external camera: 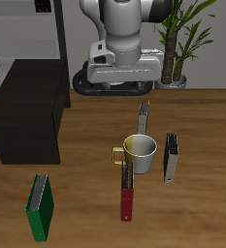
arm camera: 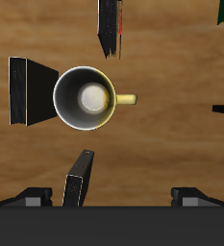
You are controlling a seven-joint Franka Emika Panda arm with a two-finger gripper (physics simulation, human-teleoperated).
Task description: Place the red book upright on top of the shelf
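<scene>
The red book point(external camera: 128, 190) stands on its edge on the table, just in front of the cream mug point(external camera: 141, 150), toward the table's front edge. In the wrist view the red book point(arm camera: 111, 26) shows as a dark slab with a red strip. The shelf point(external camera: 27, 121), a low black cabinet with a flat top, stands at the side of the table, and nothing lies on its top. My gripper point(external camera: 119, 84) hangs high above the table, behind the mug, open and empty. In the wrist view its fingertips point(arm camera: 32, 198) stand wide apart.
A grey book point(external camera: 144, 118) stands behind the mug and a black book point(external camera: 171, 157) stands beside it. A green book point(external camera: 39, 205) stands near the front edge, before the cabinet. A potted plant point(external camera: 178, 39) and a tall thin-framed rack point(external camera: 32, 29) are at the back.
</scene>
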